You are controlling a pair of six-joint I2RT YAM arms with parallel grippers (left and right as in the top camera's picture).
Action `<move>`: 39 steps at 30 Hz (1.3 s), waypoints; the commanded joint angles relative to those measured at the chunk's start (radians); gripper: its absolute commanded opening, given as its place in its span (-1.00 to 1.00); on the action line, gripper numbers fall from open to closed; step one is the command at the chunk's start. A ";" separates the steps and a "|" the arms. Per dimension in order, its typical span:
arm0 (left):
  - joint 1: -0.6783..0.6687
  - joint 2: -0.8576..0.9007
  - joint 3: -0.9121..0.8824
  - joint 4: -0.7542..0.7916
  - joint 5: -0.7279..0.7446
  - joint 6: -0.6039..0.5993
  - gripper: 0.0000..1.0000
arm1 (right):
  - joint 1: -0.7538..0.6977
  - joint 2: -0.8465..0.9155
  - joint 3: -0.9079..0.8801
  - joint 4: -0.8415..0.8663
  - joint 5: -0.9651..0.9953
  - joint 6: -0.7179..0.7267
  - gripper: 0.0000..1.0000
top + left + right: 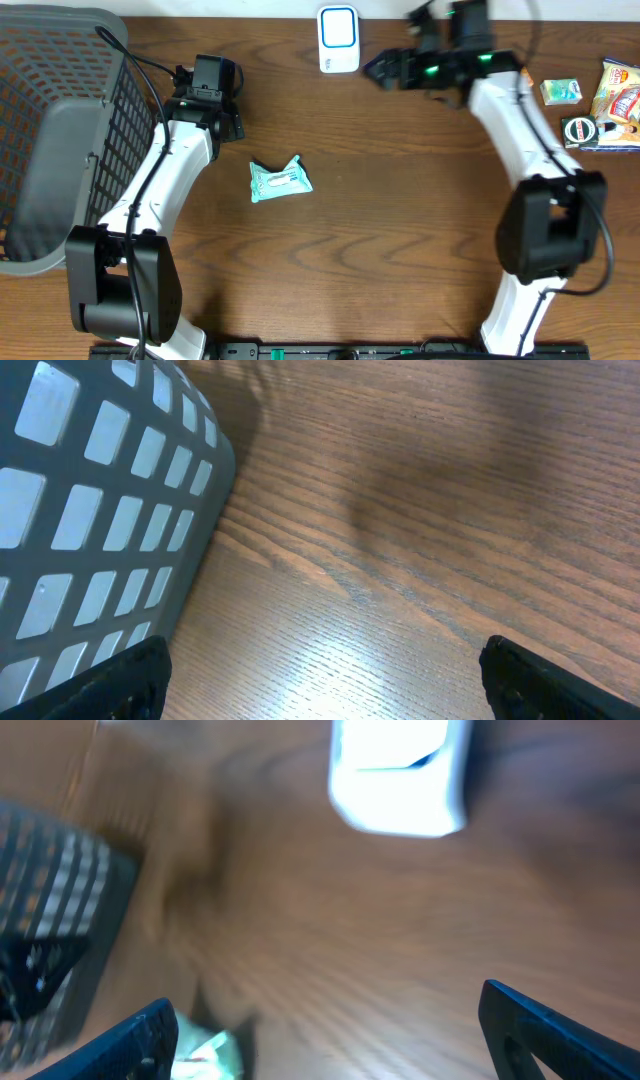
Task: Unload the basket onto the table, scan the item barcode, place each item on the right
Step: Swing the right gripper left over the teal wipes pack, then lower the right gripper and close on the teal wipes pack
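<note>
From overhead, a glossy white scanner [339, 39] with rounded corners and blue trim stands on the grained wooden table [400, 210]. The crinkled teal packet [280, 181], pinched at both ends, lies flat below and left of the scanner, well apart from it. The right gripper [385, 68] is just right of the scanner. The left gripper [208, 85] is far to its left, beside a grey lattice basket [60, 120].

In the left wrist view, the fingers are spread wide and empty.

The right wrist view is blurred. Its fingers are also spread wide, with nothing held, below the scanner.

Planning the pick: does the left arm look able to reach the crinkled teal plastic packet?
Probably yes: the left gripper is open, with only bare wooden table between it and the teal packet.
</note>
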 commanded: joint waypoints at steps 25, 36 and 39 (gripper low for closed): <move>0.001 -0.004 0.012 -0.003 -0.013 0.005 0.96 | 0.451 0.168 -0.005 -0.085 0.128 -0.054 0.58; 0.001 -0.004 0.012 -0.003 -0.013 0.005 0.96 | 0.462 0.190 -0.005 -0.129 0.214 -0.048 0.29; 0.001 -0.004 0.012 -0.003 -0.013 0.005 0.96 | 0.462 0.190 -0.005 -0.164 0.288 -0.048 0.25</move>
